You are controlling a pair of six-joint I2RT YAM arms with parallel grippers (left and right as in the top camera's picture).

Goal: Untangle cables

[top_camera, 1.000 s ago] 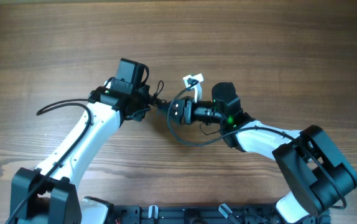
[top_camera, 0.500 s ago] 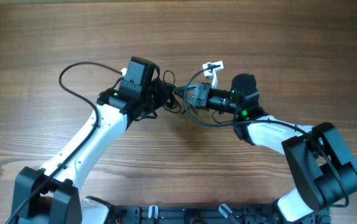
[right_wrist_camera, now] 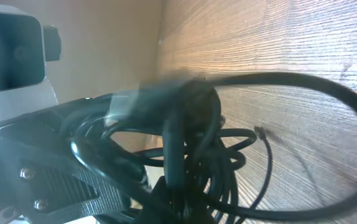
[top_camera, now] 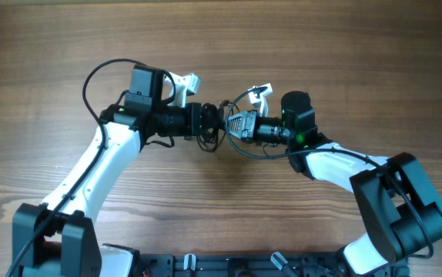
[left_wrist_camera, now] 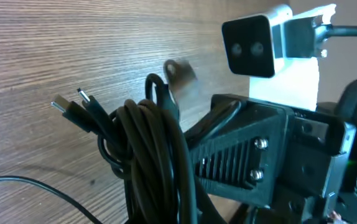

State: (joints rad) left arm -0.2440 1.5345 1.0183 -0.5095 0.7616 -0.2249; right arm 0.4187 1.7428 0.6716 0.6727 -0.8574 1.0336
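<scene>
"Where is the tangle?"
"The thin black cables [top_camera: 208,137] hang bunched over the brown wooden table [top_camera: 321,46], mid-table. My left gripper [top_camera: 208,121] clamps them from 9 o'clock, and my right gripper [top_camera: 228,122] from 3 o'clock."

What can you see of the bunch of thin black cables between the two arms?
The thin black cables, rubbery-looking, form a tangled bunch of overlapping loops, clamped from both sides by the left end effector and the right end effector. Two small plug ends stick out sideways, and one wider loop arcs free.
</scene>
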